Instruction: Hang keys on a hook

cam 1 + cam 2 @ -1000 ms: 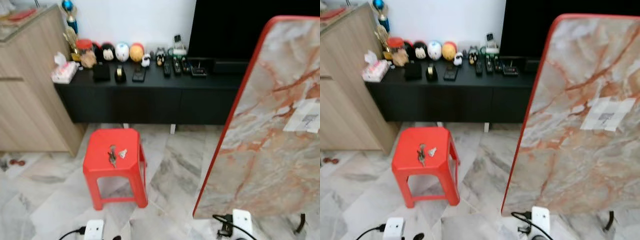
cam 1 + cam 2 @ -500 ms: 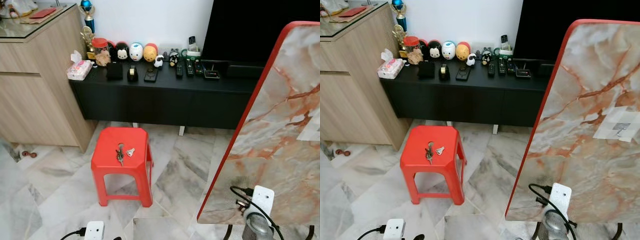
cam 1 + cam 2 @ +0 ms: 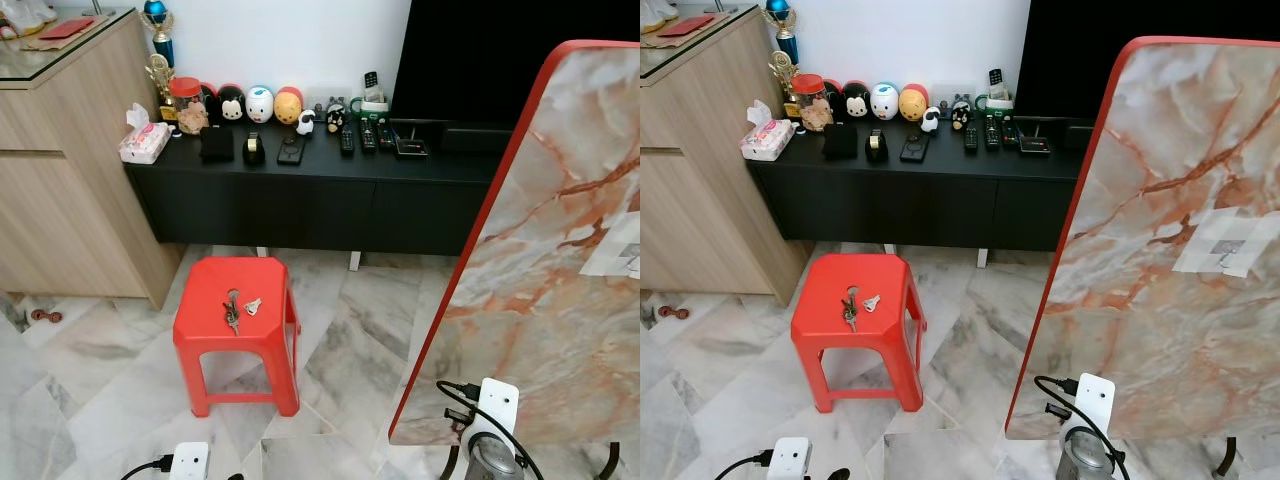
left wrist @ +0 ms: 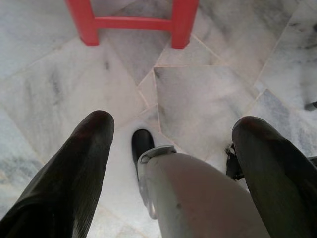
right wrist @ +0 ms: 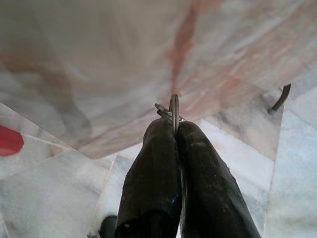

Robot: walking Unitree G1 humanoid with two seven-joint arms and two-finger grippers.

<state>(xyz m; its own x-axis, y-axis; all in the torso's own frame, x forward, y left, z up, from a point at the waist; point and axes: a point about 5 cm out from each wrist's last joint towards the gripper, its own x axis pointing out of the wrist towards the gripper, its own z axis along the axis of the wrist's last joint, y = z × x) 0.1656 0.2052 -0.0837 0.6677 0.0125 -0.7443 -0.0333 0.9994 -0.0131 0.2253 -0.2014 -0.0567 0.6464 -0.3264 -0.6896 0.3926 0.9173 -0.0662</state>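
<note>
A bunch of keys [image 3: 233, 308] with a small tag lies on top of a red plastic stool [image 3: 205, 335] in the middle of the floor. At the right, a marble-patterned board with a red edge [image 3: 1140, 250] leans upright and carries a taped white patch with a small hook [image 3: 1228, 250]. My right gripper [image 5: 174, 126] is shut on a thin metal key ring [image 5: 174, 105], close in front of the marble board. My left gripper [image 4: 174, 123] hangs open over the marble floor near the stool's legs [image 4: 181, 22].
A low black TV cabinet [image 3: 300, 195] with figurines and remotes runs along the wall under a dark TV [image 3: 480, 50]. A wooden cabinet [image 3: 60, 180] stands at the left. White boxes with cables [image 3: 495, 408] [image 3: 188, 462] sit on my arms.
The whole picture has shifted as the camera moved and steadied. The keys on the stool and the board stay where they were.
</note>
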